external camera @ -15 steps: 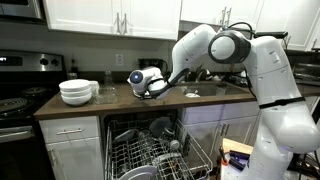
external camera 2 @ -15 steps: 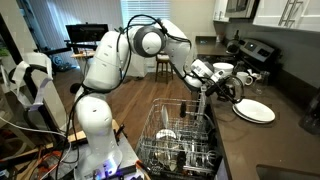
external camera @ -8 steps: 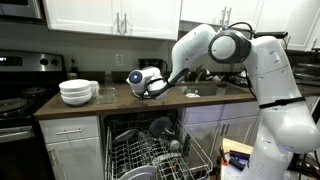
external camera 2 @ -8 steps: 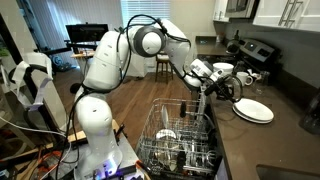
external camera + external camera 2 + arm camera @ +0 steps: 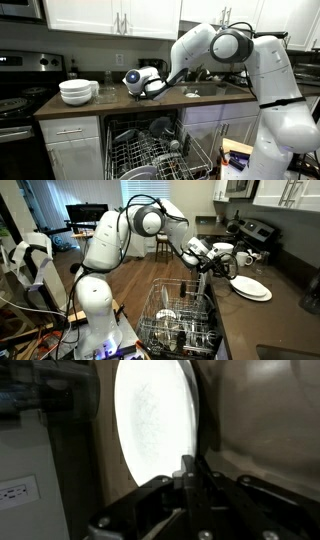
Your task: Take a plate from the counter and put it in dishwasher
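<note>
The plate is small, round and white, and it fills the upper middle of the wrist view. My gripper is shut on its rim, the dark fingers pinching the edge. In an exterior view the plate rests on a stack of plates on the dark brown counter, with the gripper at its near edge. In an exterior view the gripper is low over the counter. The dishwasher stands open below, its grey wire rack pulled out.
A stack of deep white bowls stands on the counter by the black stove. The rack holds several dishes. White cabinets run above and below the counter. The arm's white base stands beside the rack.
The gripper has shifted a little along the counter toward the bowls, and the plate has moved with it.
</note>
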